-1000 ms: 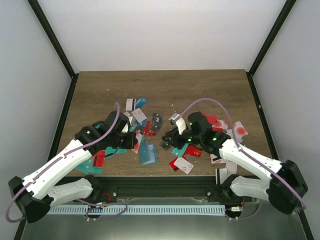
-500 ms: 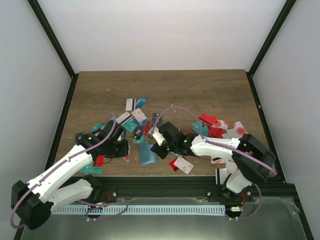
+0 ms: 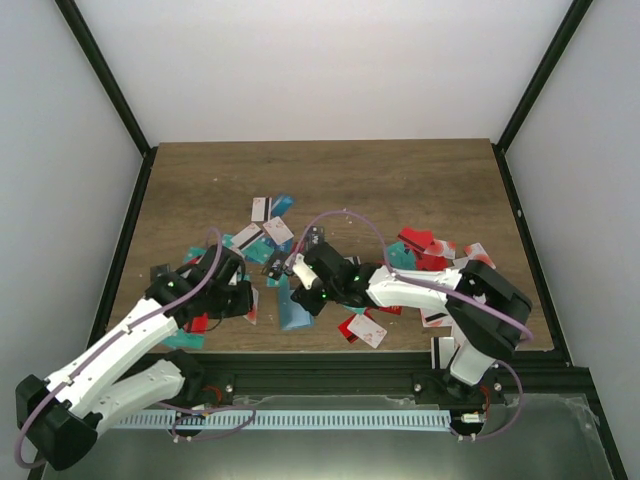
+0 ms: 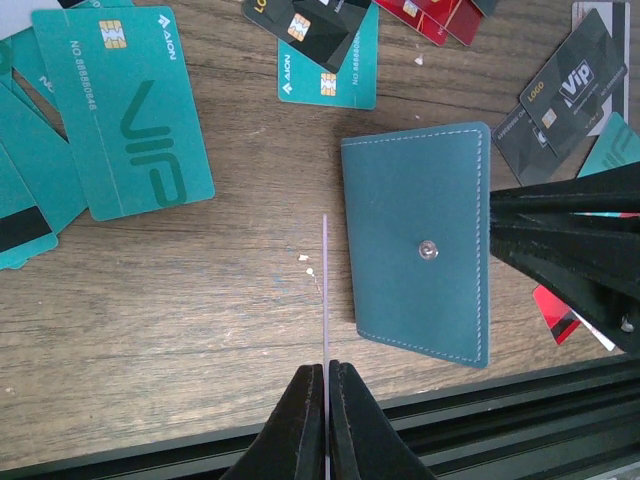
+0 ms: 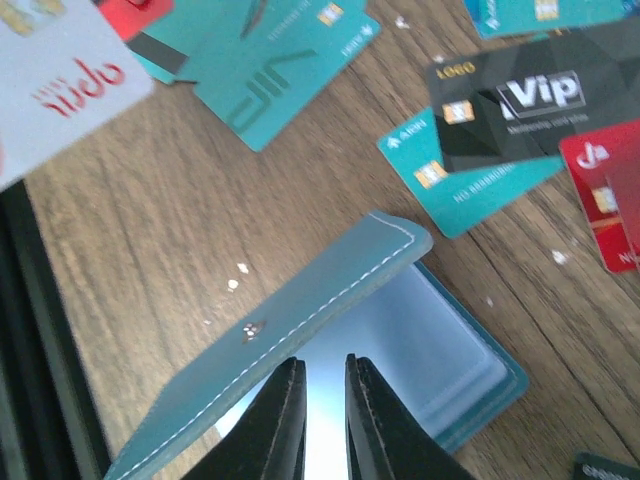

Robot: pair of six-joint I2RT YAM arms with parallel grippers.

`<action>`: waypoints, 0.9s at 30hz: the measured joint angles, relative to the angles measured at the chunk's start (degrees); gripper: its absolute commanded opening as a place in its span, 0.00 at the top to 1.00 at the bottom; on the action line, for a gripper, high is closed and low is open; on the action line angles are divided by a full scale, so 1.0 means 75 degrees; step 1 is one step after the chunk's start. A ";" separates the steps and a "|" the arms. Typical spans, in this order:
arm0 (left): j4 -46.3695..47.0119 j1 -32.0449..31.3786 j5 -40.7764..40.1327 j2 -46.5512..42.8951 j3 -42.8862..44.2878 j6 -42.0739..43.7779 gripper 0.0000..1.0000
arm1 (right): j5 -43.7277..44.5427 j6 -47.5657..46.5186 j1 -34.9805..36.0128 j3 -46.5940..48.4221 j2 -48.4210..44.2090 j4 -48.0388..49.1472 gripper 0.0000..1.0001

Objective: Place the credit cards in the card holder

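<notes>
The card holder (image 3: 296, 310) (image 4: 420, 245) lies near the table's front edge, teal-blue with a small clasp. Its flap (image 5: 330, 290) stands raised over the pale blue inside (image 5: 440, 340). My right gripper (image 5: 325, 362) (image 3: 300, 277) has its tips at the flap's lower edge, jaws a narrow gap apart, nothing visibly pinched. Just left of the holder, my left gripper (image 4: 326, 368) (image 3: 250, 300) is shut on a thin card (image 4: 325, 290) seen edge-on. Other credit cards (image 3: 265, 235) (image 4: 135, 110) (image 5: 530, 95) lie scattered in red, teal, white and black.
The black front rail (image 4: 450, 400) (image 3: 320, 355) runs close beside the holder and both grippers. More cards are piled at the right (image 3: 430, 250) and by the left arm (image 3: 185, 335). The right gripper's fingers (image 4: 560, 235) reach the holder's right edge in the left wrist view.
My right arm moved a short way left and down to the holder, its jaws narrowing on the way. The left arm drew back slightly with its card.
</notes>
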 measured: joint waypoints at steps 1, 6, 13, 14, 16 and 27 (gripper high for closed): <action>-0.0015 0.0000 -0.0015 -0.0035 -0.0003 -0.0009 0.96 | -0.0035 0.0000 0.0029 0.0041 0.0000 0.0000 0.85; -0.0073 0.0006 -0.0023 -0.0195 -0.0003 -0.0073 0.96 | -0.0239 0.0032 0.0189 0.0364 0.0137 0.0023 0.82; -0.0102 0.0099 0.0012 -0.0420 -0.0009 -0.0160 0.96 | -0.0580 0.0143 0.0341 0.0752 0.0787 0.0093 0.76; -0.0105 0.0114 0.0017 -0.0481 -0.0017 -0.0169 0.96 | -0.0627 0.0154 0.0356 0.0790 0.0871 0.0093 0.75; -0.0119 0.0160 0.0090 -0.0629 -0.0026 -0.0184 0.96 | -0.0731 0.0175 0.0367 0.0898 0.1061 0.0093 0.73; -0.0044 0.0353 0.0536 -0.1215 -0.0044 -0.0321 0.96 | -0.1221 0.0294 0.0396 0.1545 0.2060 0.0224 0.68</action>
